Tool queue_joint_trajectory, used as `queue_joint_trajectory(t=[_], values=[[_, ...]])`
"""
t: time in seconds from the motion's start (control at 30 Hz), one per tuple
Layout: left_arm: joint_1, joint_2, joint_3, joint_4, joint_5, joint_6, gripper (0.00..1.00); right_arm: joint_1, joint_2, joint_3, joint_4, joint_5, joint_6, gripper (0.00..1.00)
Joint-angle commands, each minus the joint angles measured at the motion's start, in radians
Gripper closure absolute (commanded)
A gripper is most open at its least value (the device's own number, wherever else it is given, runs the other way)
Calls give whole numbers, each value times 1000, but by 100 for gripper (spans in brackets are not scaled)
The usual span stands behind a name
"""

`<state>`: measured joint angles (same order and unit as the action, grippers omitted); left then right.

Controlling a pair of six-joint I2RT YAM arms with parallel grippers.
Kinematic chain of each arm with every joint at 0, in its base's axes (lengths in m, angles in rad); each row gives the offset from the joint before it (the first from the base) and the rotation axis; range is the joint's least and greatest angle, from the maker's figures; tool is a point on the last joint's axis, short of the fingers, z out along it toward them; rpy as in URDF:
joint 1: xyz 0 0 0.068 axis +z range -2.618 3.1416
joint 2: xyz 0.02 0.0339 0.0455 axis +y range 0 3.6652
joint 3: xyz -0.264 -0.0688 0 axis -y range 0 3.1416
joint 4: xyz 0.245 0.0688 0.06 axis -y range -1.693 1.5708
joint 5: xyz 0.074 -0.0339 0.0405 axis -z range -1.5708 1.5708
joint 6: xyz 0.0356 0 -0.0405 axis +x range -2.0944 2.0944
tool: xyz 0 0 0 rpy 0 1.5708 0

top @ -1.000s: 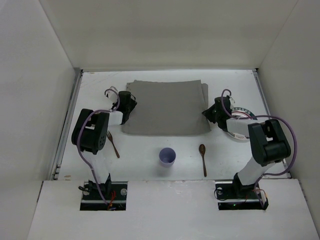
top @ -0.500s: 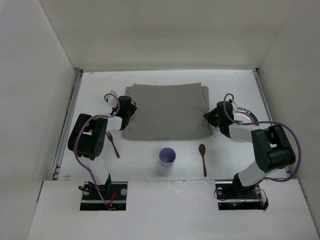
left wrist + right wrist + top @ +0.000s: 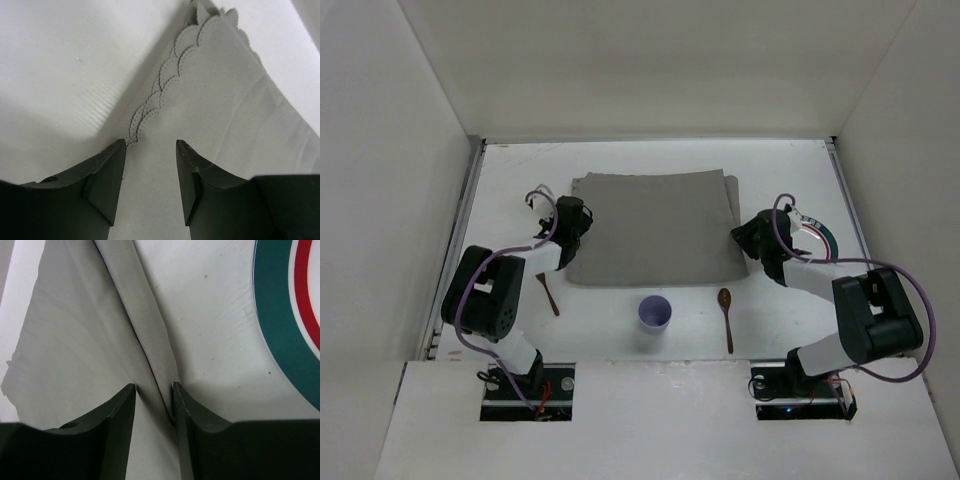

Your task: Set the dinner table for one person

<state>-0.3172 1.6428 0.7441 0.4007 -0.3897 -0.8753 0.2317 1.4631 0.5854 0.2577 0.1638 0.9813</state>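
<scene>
The dinner table (image 3: 510, 170) is the white tabletop. A grey cloth mat (image 3: 650, 225) lies on its middle. My left gripper (image 3: 572, 218) is at the mat's left edge. In the left wrist view the left gripper (image 3: 150, 142) has its jaws set on the scalloped edge of the mat (image 3: 215, 100), which is raised off the table. My right gripper (image 3: 748, 238) is at the mat's right edge. In the right wrist view the right gripper (image 3: 154, 385) has its fingers apart at a fold of the mat (image 3: 75, 330).
A plate with a teal and red rim (image 3: 823, 235) lies just right of the right gripper and shows in the right wrist view (image 3: 280, 315). A lilac cup (image 3: 655, 313), a brown spoon (image 3: 725, 315) and a brown fork (image 3: 546, 292) lie near the front. Metal rails run along the sides.
Both grippers have drawn back toward the near edge, and the mat has slid that way with them. The plate is more exposed behind the right arm.
</scene>
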Motion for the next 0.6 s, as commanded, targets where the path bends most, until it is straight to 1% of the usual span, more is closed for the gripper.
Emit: queue_joint_trajectory(t=[0.0, 0.07, 0.1, 0.2, 0.27, 0.3, 0.37, 0.4, 0.47, 0.53, 0.57], values=[[-22, -116, -26, -10, -64, 30, 57, 27, -59, -18, 14, 42, 11, 57], [-47, -176, -37, -8, -75, 39, 56, 28, -98, -29, 0, 58, 10, 52], [-64, -208, -49, -2, -81, 47, 56, 28, -116, -30, -12, 68, 2, 48], [-137, -294, -93, 24, -101, 78, 56, 28, -185, -25, -66, 108, -24, 36], [-199, -354, -146, 61, -107, 96, 56, 28, -240, -21, -101, 140, -49, 30], [-226, -389, -179, 84, -110, 107, 58, 28, -272, -21, -116, 160, -55, 28], [-285, -473, -268, 139, -150, 98, 65, 28, -338, -36, -139, 199, -58, 25], [-314, -512, -305, 168, -179, 99, 67, 28, -368, -48, -150, 216, -52, 25], [-392, -605, -391, 243, -251, 125, 76, 25, -459, -94, -190, 273, -20, 26], [-441, -682, -437, 260, -278, 169, 83, 1, -552, -151, -247, 328, 45, 36], [-460, -708, -452, 266, -284, 186, 85, -28, -593, -173, -277, 339, 63, 49]])
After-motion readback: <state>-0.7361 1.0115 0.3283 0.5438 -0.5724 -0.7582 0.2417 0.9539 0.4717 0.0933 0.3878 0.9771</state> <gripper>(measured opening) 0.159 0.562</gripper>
